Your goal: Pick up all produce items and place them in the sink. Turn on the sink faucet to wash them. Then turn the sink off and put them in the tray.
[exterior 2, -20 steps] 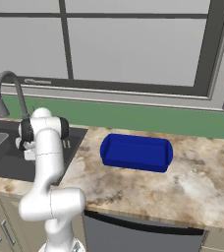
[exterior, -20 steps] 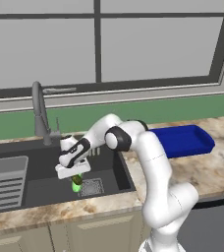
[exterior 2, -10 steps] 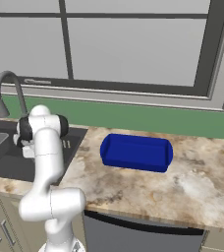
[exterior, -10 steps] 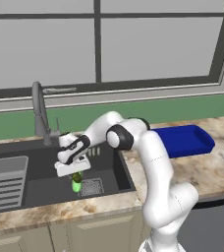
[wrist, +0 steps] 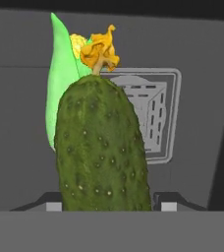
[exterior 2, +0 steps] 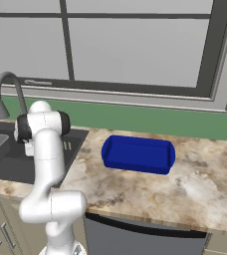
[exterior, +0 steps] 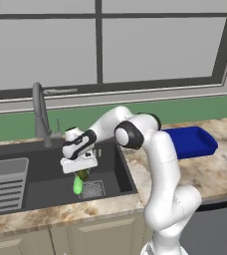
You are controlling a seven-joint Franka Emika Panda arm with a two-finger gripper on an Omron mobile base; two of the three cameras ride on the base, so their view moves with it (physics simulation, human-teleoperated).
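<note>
The cucumber point(wrist: 102, 147) sits in our gripper point(exterior: 80, 173), jaws part open and closed on it, over the sink point(exterior: 41, 152) drain with the corn point(exterior: 77, 186) at its 11 o'clock in the hand view, so washing at the faucet point(exterior: 40, 112) and the tray point(exterior 2: 138, 153) remain.

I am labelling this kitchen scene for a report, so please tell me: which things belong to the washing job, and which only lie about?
For the job: dark olive-green bumpy cucumber; lime-green pointed vegetable; dark grey recessed sink; slim dark grey gooseneck faucet; deep-blue rectangular tray.
Lying about: light grey ribbed rack; beige marbled stone counter; large grey-framed window.
</note>
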